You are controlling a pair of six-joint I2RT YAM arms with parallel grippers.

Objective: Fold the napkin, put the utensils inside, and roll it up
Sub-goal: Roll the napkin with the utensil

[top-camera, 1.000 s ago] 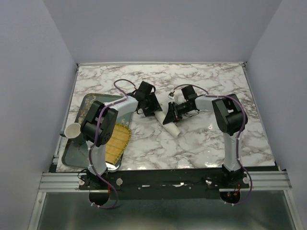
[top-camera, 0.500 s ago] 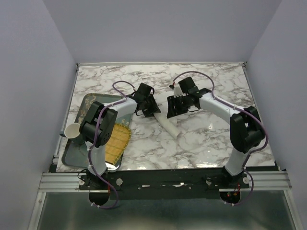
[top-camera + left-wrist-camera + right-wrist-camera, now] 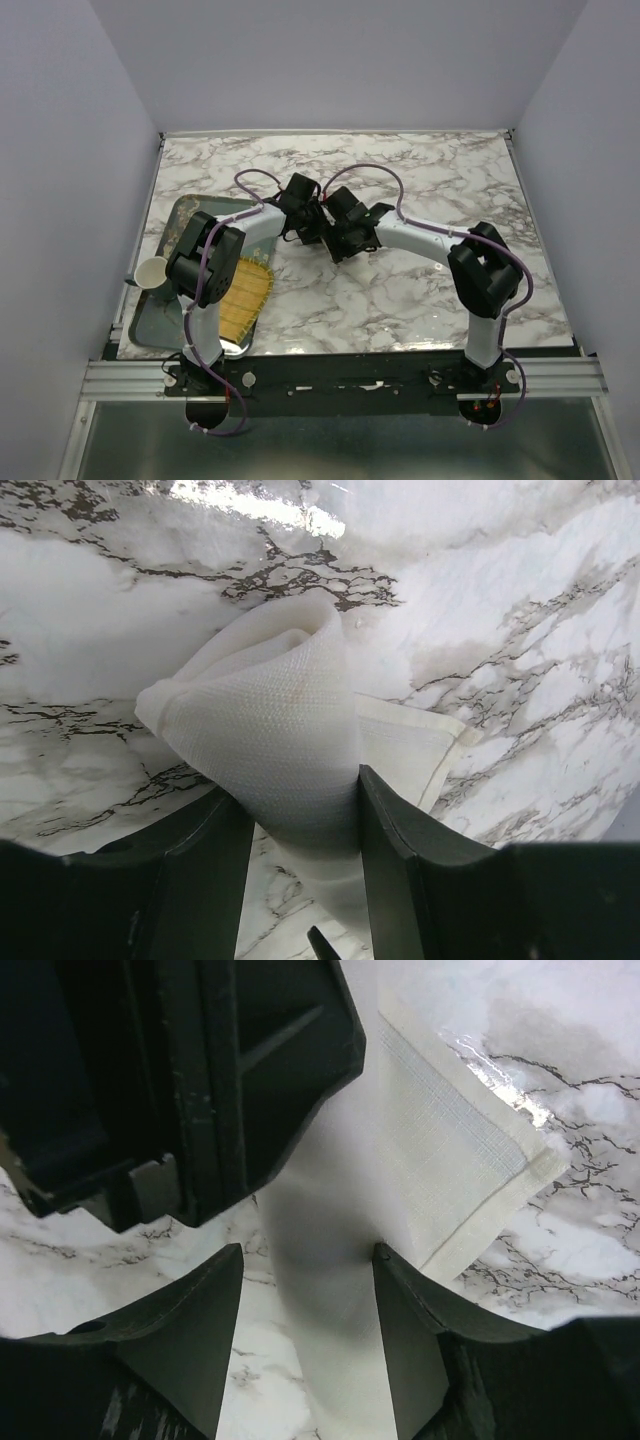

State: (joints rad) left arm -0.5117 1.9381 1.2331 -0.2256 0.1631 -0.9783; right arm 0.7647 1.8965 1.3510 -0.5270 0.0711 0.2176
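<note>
The napkin [image 3: 270,730] is a cream-white cloth rolled into a tapered bundle on the marble, with one loose hemmed corner [image 3: 470,1175] lying flat. My left gripper [image 3: 305,780] is shut on the roll, and both its fingers press the cloth. My right gripper [image 3: 308,1252] straddles the same roll and stands open: its right finger touches the cloth, and marble shows beside its left finger. In the top view the two grippers, left [image 3: 312,222] and right [image 3: 338,232], meet nose to nose and cover the napkin. The utensils are hidden.
A metal tray [image 3: 160,320] sits at the table's left edge with a yellow fringed mat [image 3: 245,290] on it. A dark mug with a white inside stands by the tray's left rim. The left gripper's black body [image 3: 200,1080] fills the right wrist view's upper left.
My right arm turned its gripper beside the left gripper, and its jaws widened around the napkin. The left jaws narrowed onto the roll. The napkin's tip no longer shows from above.
</note>
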